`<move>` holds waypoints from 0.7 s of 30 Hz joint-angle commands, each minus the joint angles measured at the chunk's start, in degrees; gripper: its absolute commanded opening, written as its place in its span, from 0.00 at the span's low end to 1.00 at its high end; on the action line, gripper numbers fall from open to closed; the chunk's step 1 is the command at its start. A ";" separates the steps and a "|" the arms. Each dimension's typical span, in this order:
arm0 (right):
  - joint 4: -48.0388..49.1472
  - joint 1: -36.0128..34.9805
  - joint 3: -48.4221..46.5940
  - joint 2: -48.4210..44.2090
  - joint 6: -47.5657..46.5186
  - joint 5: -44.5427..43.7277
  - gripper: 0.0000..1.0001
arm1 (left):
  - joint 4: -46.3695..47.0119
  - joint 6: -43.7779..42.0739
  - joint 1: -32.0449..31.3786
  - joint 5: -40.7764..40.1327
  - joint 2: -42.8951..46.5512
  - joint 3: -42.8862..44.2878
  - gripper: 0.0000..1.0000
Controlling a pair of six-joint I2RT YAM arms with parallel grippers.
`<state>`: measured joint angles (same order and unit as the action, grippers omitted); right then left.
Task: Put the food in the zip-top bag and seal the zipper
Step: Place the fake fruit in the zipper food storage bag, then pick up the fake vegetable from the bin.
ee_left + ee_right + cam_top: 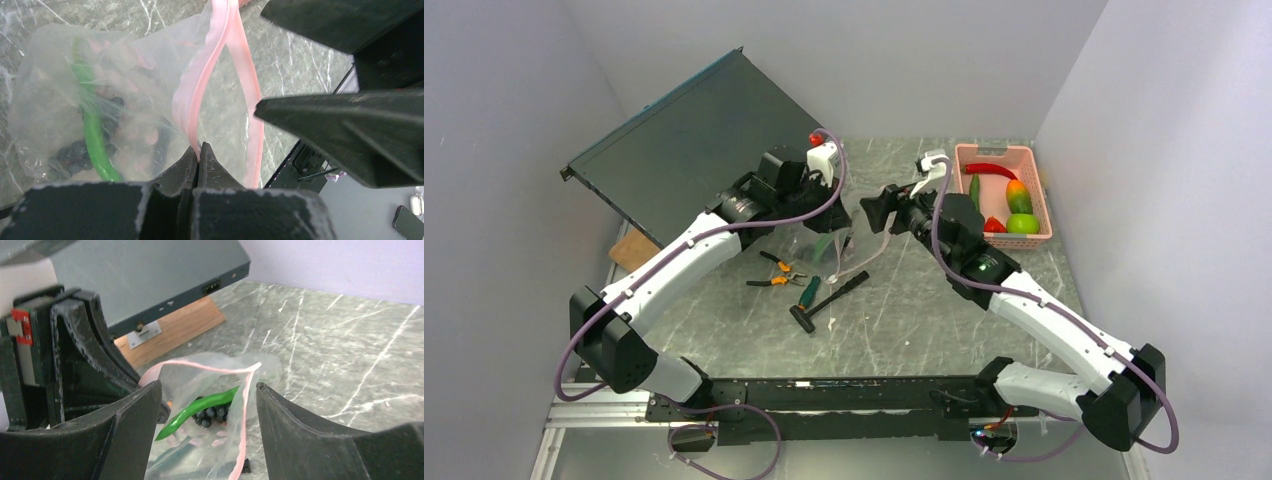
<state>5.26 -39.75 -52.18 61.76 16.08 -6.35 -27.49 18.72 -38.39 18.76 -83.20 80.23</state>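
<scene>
The bag (849, 255) is up off the table (904, 310) in the middle, between the two arms. The left gripper (199, 152) is pressed together on the zipper (190, 115), pinching one pink lip right at its fingertips. From that pinch the strip runs straight away from the left wrist, and the second lip bows out beside it, so the mouth gapes.

The right gripper (207, 387) is spread wide, one finger on each side of the open mouth. I can't tell whether either finger touches the plastic. From its wrist the mouth faces up and towards it, with the body of the bag sagging down and away.

At the bottom of the bag lie the grapes (212, 414) and a green piece (200, 407), long and curved, slanting up along the side.

The rest of the food is in the pink basket (1042, 200) at the far right. The chili (991, 170) lies across its far end, and the cucumber (974, 190) and mango (1018, 195) point near to far. The tomato (993, 226) and apple (1023, 223) sit at the near end.

Pliers (774, 275) and a screwdriver (809, 293) lie on the table just near of the bag.
</scene>
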 commanded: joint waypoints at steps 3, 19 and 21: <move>-4.95 0.59 -6.10 -2.50 -0.39 -11.19 0.74 | 0.87 -0.26 -0.17 0.66 0.24 1.47 0.00; -25.04 33.39 -11.94 5.97 13.54 -9.80 0.79 | 0.64 -0.32 -0.13 1.05 -0.20 1.69 0.00; -26.76 36.56 -12.82 9.13 15.10 -8.94 0.80 | 0.59 -0.29 -0.12 1.21 -0.25 1.69 0.00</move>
<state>-17.37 -8.10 -62.72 66.98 27.20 -16.19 -27.79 18.72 -38.39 18.79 -83.44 80.23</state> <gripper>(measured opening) 0.793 0.012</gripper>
